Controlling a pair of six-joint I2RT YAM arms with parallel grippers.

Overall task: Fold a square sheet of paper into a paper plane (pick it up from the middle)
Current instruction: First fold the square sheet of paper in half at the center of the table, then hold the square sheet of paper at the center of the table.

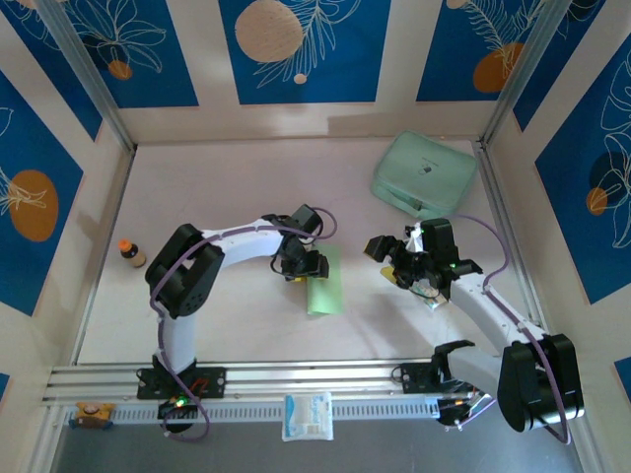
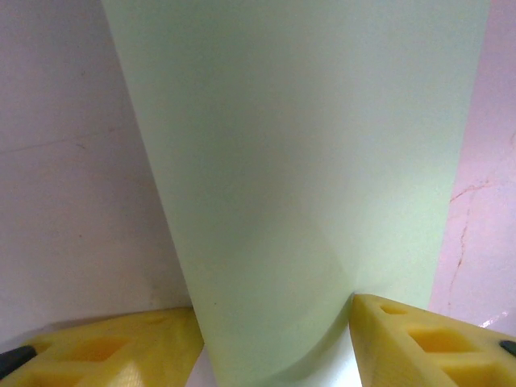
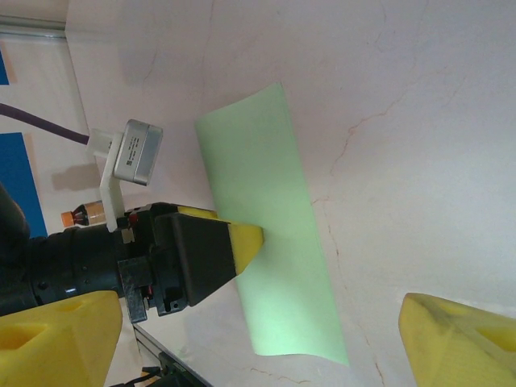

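Top view: the sheet (image 1: 325, 284), a narrow strip in outline, is seen lying flat mid-table (image 1: 197, 197), with the left gripper (image 1: 301, 266) at its left edge and the right gripper (image 1: 389, 261) well apart to the right.
Left wrist: the sheet (image 2: 306, 185) is seen running between the fingers (image 2: 419, 339), which stand apart; whether it is pinched cannot be told.
Right wrist: the right gripper (image 3: 258, 339) is spread wide, with nothing held; a left fingertip (image 3: 246, 238) is seen touching the long edge of the sheet (image 3: 274, 242).
Step advice: the edge should probably be lifted slowly and laid over squarely, with the crease pinned by the right gripper.
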